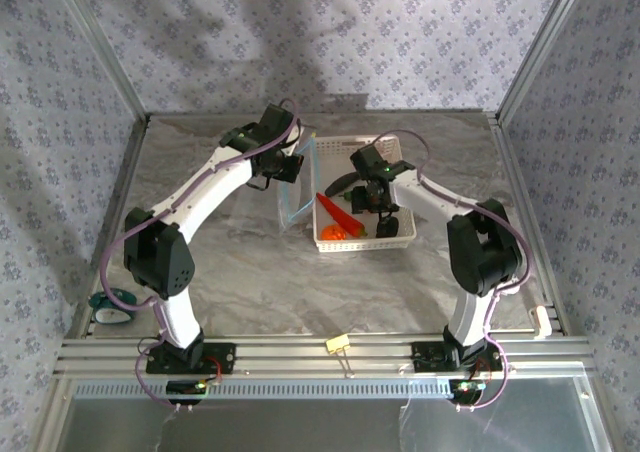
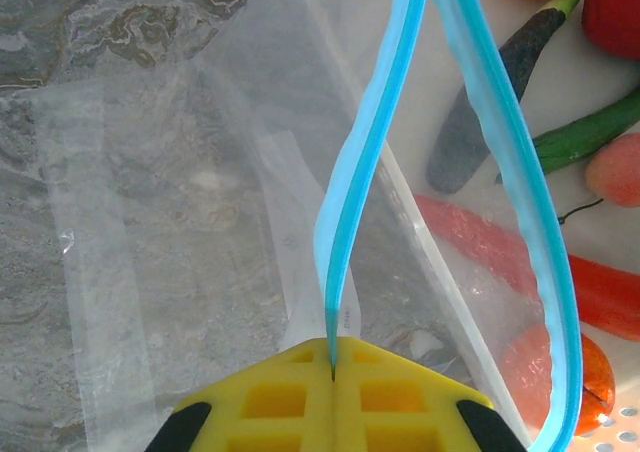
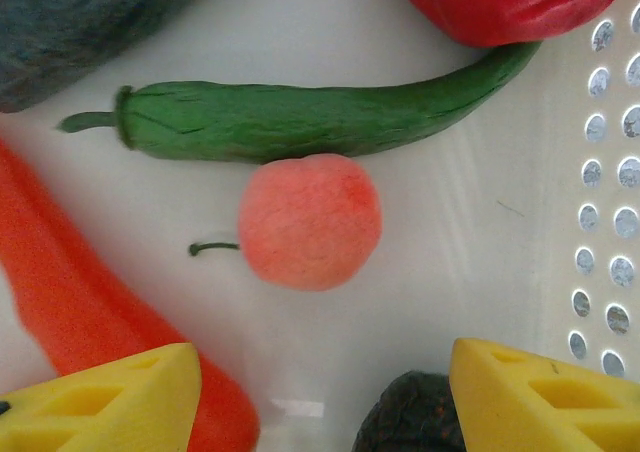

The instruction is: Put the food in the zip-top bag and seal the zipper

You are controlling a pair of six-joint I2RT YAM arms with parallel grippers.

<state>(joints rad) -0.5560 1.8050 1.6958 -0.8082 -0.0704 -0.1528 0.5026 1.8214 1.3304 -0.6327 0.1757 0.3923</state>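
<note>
From above, your left gripper (image 1: 288, 168) holds the zip-top bag (image 1: 293, 197) on edge at the left side of the white basket (image 1: 365, 244), with the bag's long axis running away from you. Your right gripper (image 1: 375, 200) hangs over the basket.

On the left wrist view, the yellow fingers (image 2: 280, 402) are clenched on the zipper (image 2: 345, 222). Its blue strip loops open away from the camera. Faint marks beside it are too small to read.

On the right wrist view, the jaws stand released above the cucumber (image 3: 300, 122), which lies crosswise with its stem to the left, touching a round fruit (image 3: 310, 222).

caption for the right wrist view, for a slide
Open right gripper hovers over pink round fruit beside green cucumber in basket
</note>
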